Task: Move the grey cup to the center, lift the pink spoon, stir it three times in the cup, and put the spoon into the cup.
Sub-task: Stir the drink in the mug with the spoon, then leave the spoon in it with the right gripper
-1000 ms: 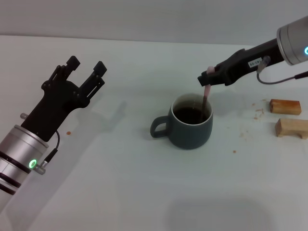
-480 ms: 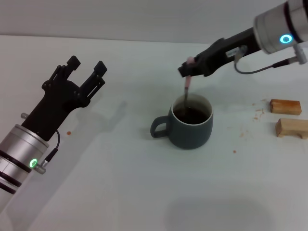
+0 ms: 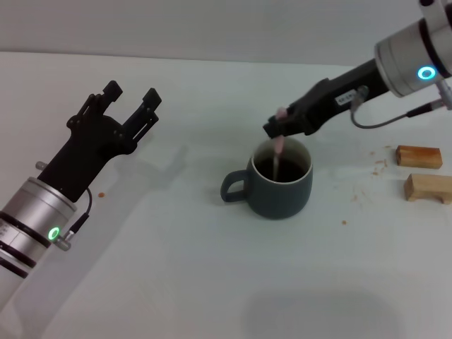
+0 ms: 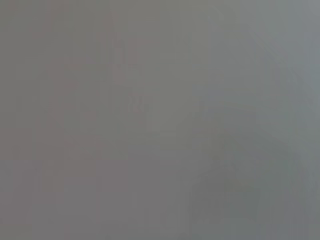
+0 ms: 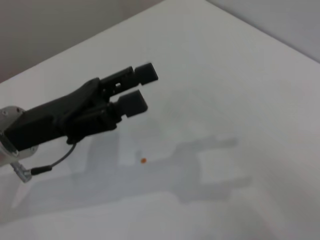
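The grey cup stood at the middle of the table, handle toward my left, so that step looked done. My left gripper hung unclenched, well apart. My right gripper pinched the pink spoon above the rim, near upright, bowl down in the liquid: stirring under way, release left.

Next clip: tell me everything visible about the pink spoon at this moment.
The slim pale pink spoon is pinched at its handle top by the right gripper, whose fingers are shut on it. It hangs nearly upright, its lower end dipped into the dark brown liquid inside the rounded slate-grey ceramic mug, towards the near left side of the opening. Its bowl is hidden below the surface. Only the head view shows it.
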`<state>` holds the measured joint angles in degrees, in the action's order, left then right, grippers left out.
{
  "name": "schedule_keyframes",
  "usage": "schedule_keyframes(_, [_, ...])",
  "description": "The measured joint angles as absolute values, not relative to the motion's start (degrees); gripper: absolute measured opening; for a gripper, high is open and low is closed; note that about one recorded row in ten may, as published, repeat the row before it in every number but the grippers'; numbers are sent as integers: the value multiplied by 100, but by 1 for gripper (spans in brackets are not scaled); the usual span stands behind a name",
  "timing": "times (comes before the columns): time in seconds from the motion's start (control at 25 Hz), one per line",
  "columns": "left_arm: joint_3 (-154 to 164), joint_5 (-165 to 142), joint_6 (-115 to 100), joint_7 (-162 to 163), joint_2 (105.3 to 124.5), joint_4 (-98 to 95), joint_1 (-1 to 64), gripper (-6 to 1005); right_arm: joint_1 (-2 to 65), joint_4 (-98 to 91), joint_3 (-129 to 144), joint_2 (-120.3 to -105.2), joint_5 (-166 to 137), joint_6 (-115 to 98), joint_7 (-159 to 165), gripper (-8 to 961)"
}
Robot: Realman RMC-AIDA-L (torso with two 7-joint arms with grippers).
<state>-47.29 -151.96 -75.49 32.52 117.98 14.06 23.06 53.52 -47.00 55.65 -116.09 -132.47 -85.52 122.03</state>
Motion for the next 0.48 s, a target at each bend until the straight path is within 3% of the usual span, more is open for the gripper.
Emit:
schedule_keyframes(0.28, [-4729,-15196,-7543,3252,11803,1411,2335,813,5171,-4685,5508,-11366,-13264,-8590,12275,102])
schedule_keyframes(0.48, [-4729,-15197,-7540,3252,11803,1416,2345,813,5155,-4662,5425,-11281,-13267,-8390,12296,102])
